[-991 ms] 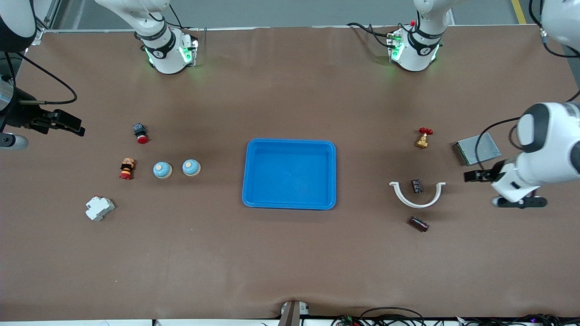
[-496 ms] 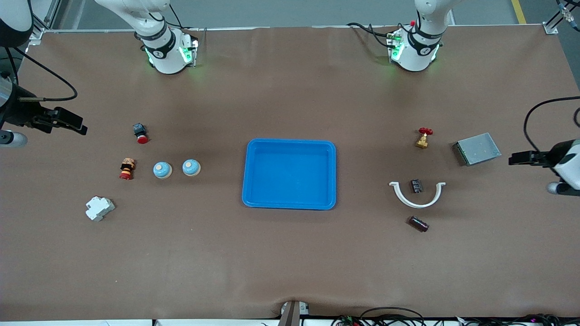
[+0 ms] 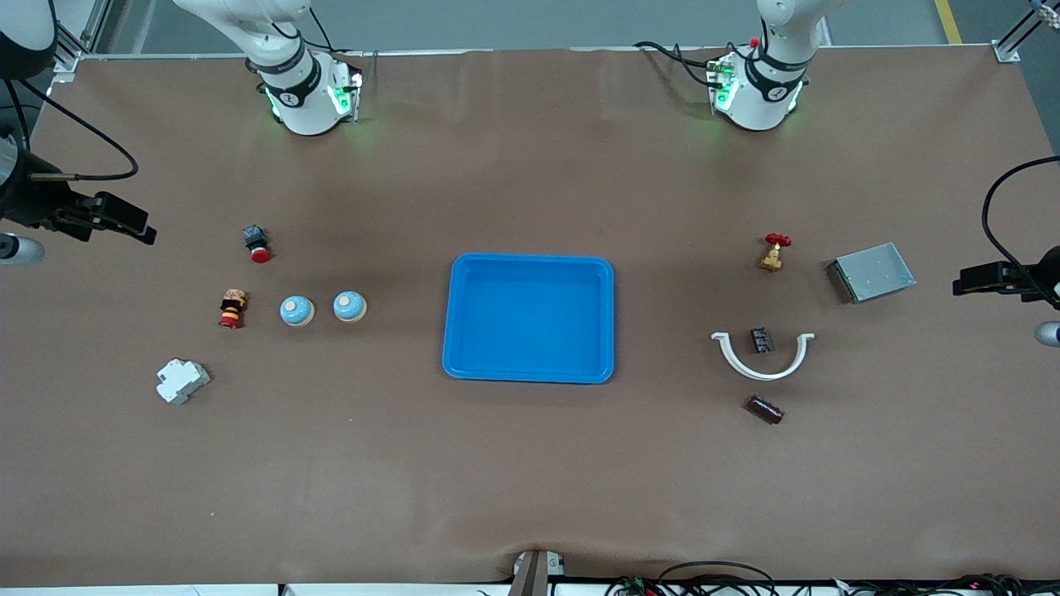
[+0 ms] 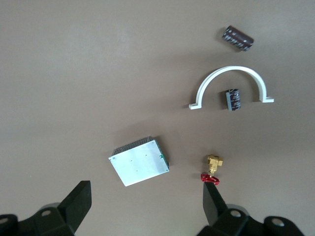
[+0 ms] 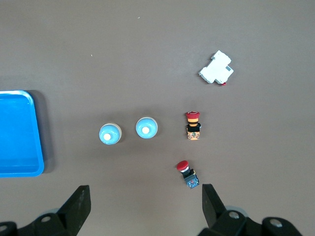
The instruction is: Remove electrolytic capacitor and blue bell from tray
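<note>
Two blue dome bells (image 3: pixel 296 311) (image 3: pixel 349 306) stand side by side toward the right arm's end of the table; the right wrist view shows both bells (image 5: pixel 146 127) (image 5: pixel 110 134). One dark capacitor (image 3: pixel 764 409) lies toward the left arm's end, and another capacitor (image 3: pixel 762 339) sits inside a white arc clamp (image 3: pixel 763 358). A blue tray (image 3: pixel 464 318) is at the middle, empty. My left gripper (image 4: pixel 146 206) hangs open over the table edge beside a grey box. My right gripper (image 5: pixel 145 209) hangs open over the table's other end, with nothing between its fingers.
A brass valve with a red wheel (image 3: pixel 774 252) and a grey metal box (image 3: pixel 872 272) lie near the capacitors. A red push button (image 3: pixel 257 243), a red-and-yellow switch (image 3: pixel 233 308) and a white breaker (image 3: pixel 182 381) lie near the bells.
The left arm has swung away from the white clamp toward its end of the table, mostly leaving the front view. The right gripper has risen slightly.
</note>
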`<action>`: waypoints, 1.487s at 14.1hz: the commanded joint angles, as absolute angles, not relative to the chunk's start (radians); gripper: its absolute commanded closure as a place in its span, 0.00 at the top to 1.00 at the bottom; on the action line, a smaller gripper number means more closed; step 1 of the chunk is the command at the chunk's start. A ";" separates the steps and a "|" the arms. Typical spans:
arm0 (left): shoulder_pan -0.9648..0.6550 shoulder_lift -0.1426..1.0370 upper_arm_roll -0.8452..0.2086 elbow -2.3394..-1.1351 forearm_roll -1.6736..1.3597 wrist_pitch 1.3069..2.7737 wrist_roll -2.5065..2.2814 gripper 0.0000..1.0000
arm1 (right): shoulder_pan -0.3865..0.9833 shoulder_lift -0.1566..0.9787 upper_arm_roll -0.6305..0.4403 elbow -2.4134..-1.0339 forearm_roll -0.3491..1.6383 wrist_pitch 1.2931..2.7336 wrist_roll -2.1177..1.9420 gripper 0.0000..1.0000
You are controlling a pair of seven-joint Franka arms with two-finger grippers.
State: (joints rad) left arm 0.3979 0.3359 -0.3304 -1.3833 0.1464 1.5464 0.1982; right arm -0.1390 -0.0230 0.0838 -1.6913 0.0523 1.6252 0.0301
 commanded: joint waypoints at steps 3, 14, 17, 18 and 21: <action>0.161 0.279 -0.120 -1.373 0.101 1.572 0.203 1.00 | -0.158 -0.046 0.097 -1.701 0.058 1.623 0.040 1.00; -0.017 0.158 -0.026 -1.457 -0.002 1.647 0.022 1.00 | -0.169 -0.049 0.097 -1.701 0.058 1.623 0.040 1.00; -0.037 0.115 -0.026 -1.496 -0.002 1.652 0.015 1.00 | -0.170 -0.051 0.097 -1.701 0.057 1.631 0.040 1.00; -0.040 0.100 -0.026 -1.506 -0.002 1.652 0.014 1.00 | -0.170 -0.049 0.097 -1.701 0.058 1.631 0.040 1.00; -0.040 0.054 -0.029 -1.560 -0.002 1.654 0.006 1.00 | -0.166 -0.048 0.098 -1.700 0.057 1.634 0.040 1.00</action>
